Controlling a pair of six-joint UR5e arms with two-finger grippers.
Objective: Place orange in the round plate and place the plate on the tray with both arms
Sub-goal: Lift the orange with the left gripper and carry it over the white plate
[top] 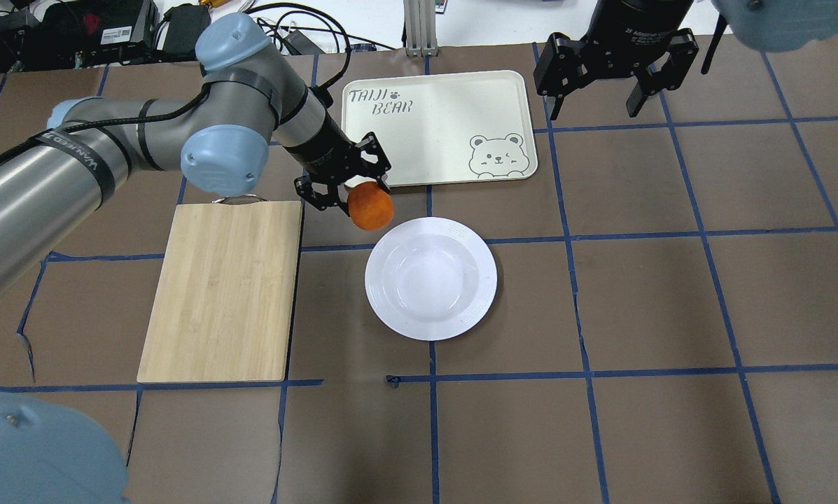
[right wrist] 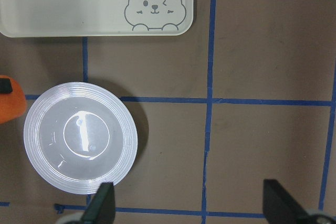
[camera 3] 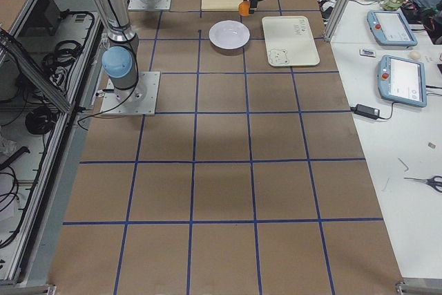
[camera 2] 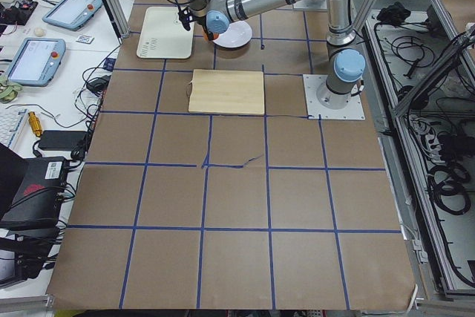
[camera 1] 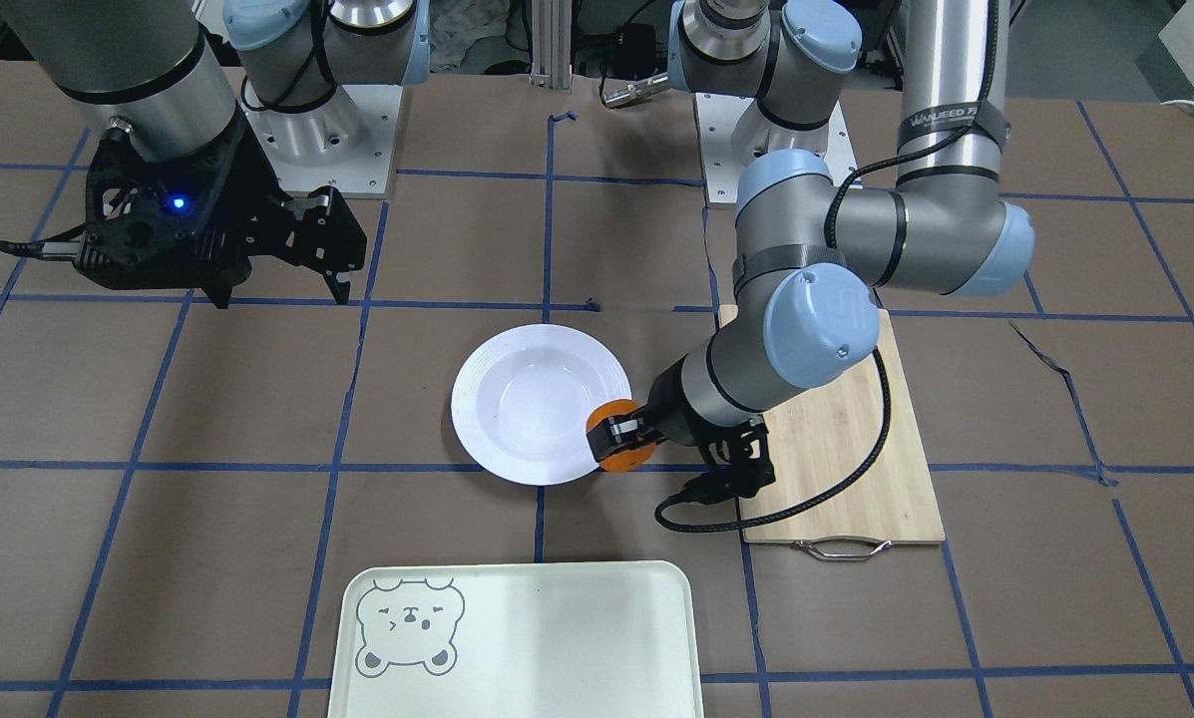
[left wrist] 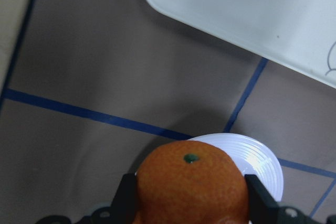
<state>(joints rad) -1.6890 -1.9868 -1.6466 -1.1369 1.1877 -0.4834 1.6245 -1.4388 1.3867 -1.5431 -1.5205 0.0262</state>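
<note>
My left gripper (top: 364,198) is shut on the orange (top: 371,206) and holds it in the air just off the edge of the round plate (top: 430,278). In the left wrist view the orange (left wrist: 191,184) sits between both fingers, with the plate's rim (left wrist: 260,158) just beyond. The white plate (camera 1: 540,402) is empty and rests on the table. The pale tray (top: 438,127), with a bear face in one corner, lies on the far side of the plate. My right gripper (top: 594,101) hangs open high above the table beside the tray, empty.
A bamboo cutting board (top: 224,288) with a metal handle lies under my left arm, beside the plate. The table is brown with blue tape lines. Desks with tablets and cables (camera 3: 397,46) stand beyond the table's edge.
</note>
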